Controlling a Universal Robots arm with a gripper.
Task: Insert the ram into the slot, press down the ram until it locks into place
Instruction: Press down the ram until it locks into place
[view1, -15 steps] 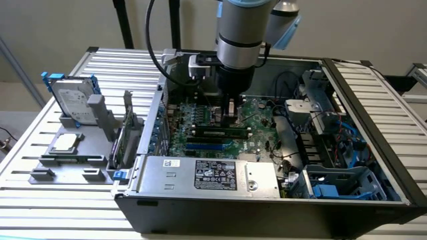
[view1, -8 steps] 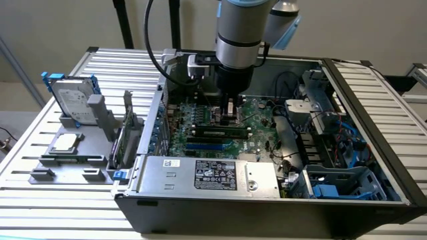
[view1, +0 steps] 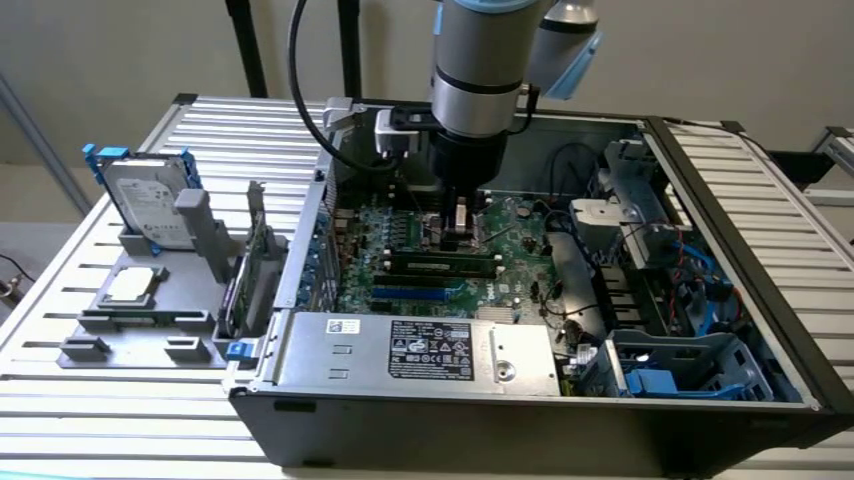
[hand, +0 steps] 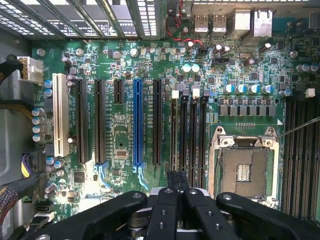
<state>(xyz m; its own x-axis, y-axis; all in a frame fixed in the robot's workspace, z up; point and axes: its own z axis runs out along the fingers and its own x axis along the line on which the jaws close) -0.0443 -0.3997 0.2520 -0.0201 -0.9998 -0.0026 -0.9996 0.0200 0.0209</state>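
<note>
The ram (view1: 447, 264), a long dark-green stick, stands on edge in the black slot (view1: 441, 273), between the slot's white end clips on the motherboard (view1: 514, 225) inside the open computer case. My gripper (view1: 461, 232) hangs straight down just behind the ram, close above the board. In the wrist view its black fingers (hand: 172, 195) are shut together with nothing visible between them. Their tips, the gripper (hand: 178, 176), sit over the row of long black memory slots (hand: 192, 135). Whether the tips touch the ram I cannot tell.
A bright-blue connector strip (view1: 420, 293) lies just in front of the slot, and the power supply (view1: 420, 350) beyond that. The open CPU socket (hand: 245, 170) is beside the memory slots. Cables and drive bays (view1: 667, 260) crowd the exterior view's right. A hard drive (view1: 147, 205) stands on a grey fixture outside the case.
</note>
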